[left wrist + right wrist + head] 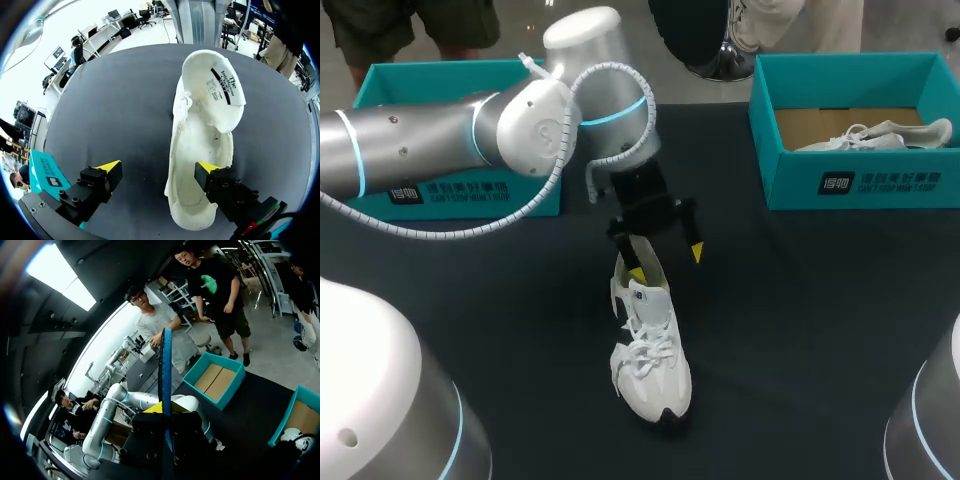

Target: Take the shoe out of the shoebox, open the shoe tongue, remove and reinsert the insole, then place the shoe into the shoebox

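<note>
Head view gives you the white shoe lying on the dark surface. Its long axis runs far to near, toe toward the camera and heel under your left gripper. The jaws stand open, one yellow tip in the shoe's opening and the other clear beside it. A printed white flap rises from the shoe; insole or tongue, you can't tell. At the far edge, the arm half hides the left shoebox, and the right shoebox holds a second shoe. Your right gripper is closed.
</note>
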Controlling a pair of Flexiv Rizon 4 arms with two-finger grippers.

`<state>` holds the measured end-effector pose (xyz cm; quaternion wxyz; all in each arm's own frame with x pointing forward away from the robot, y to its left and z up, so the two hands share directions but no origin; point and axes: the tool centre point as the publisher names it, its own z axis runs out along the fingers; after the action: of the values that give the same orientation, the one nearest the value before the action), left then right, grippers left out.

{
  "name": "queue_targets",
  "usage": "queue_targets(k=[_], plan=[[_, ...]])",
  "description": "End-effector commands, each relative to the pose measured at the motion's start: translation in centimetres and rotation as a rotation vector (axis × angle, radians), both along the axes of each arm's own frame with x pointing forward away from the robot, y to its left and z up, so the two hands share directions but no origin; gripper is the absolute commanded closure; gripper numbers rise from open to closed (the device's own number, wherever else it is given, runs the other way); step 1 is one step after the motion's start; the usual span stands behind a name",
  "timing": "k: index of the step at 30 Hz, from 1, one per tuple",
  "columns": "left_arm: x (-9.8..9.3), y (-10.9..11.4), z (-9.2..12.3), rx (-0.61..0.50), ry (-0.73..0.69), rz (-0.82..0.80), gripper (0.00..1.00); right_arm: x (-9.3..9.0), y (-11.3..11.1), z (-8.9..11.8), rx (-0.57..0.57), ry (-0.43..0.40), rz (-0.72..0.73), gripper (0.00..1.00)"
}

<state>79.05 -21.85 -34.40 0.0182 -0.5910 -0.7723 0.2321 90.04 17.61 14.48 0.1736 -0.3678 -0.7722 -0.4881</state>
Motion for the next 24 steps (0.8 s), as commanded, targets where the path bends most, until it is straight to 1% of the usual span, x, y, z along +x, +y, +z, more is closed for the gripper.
queue_targets(k=[1,5,10,14,19,24], plan=[[0.5,2.0,2.0,-0.145,0.016,0.093,0.0,0.1,0.0,0.0,-0.003,0.001,-0.001,1.0],[1.5,2.9,4.2,-0.273,0.092,0.176,0.0,0.1,0.0,0.0,-0.003,0.001,-0.001,1.0],[2.2,4.3,6.1,-0.396,0.104,0.299,0.0,0.1,0.0,0.0,-0.003,0.001,-0.001,1.0],[2.2,5.4,7.0,-0.465,0.102,0.363,0.0,0.1,0.0,0.0,-0.003,0.001,-0.001,1.0],[2.1,6.3,7.8,-0.543,0.048,0.456,0.0,0.1,0.0,0.0,-0.003,0.001,-0.001,1.0],[1.8,6.9,9.0,-0.596,0.019,0.485,0.0,0.1,0.0,0.0,-0.003,0.001,-0.001,1.0]])
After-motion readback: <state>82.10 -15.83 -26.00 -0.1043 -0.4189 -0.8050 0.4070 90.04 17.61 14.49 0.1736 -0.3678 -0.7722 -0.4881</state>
